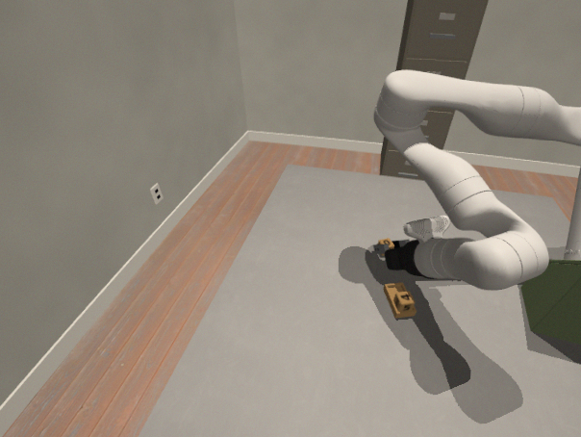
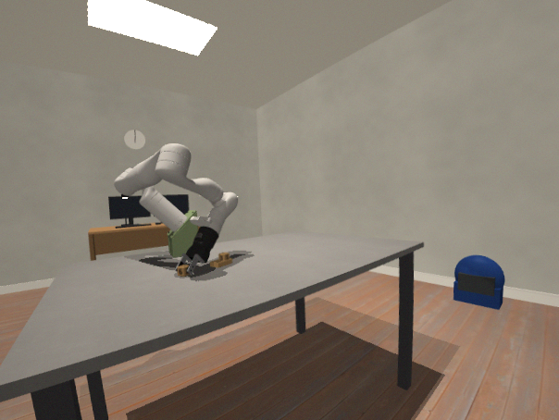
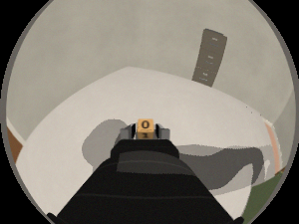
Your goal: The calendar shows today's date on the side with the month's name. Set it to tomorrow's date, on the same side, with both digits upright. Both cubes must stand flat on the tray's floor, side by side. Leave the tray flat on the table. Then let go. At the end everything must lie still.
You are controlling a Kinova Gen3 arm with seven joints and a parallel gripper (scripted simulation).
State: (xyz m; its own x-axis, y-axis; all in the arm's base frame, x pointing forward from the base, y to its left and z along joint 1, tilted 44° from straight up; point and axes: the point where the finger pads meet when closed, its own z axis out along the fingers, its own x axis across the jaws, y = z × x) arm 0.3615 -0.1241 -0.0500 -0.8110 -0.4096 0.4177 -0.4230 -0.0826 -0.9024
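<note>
The wooden calendar tray (image 1: 392,303) lies flat on the grey table with one cube (image 1: 404,300) in it, its top face showing 4. The tray also shows in the exterior view (image 2: 221,260). The second cube (image 1: 386,242) stands on the table outside the tray, to its far side; in the wrist view (image 3: 146,126) it shows a 0. My gripper (image 1: 381,248) is low over the table, open, with its fingers on either side of this loose cube (image 2: 183,270). The fingers do not press on the cube. The month's name is not readable.
A green box (image 1: 558,303) sits by the arm's base at the right. A filing cabinet (image 1: 433,82) stands beyond the table's far edge. A blue bin (image 2: 478,282) is on the floor.
</note>
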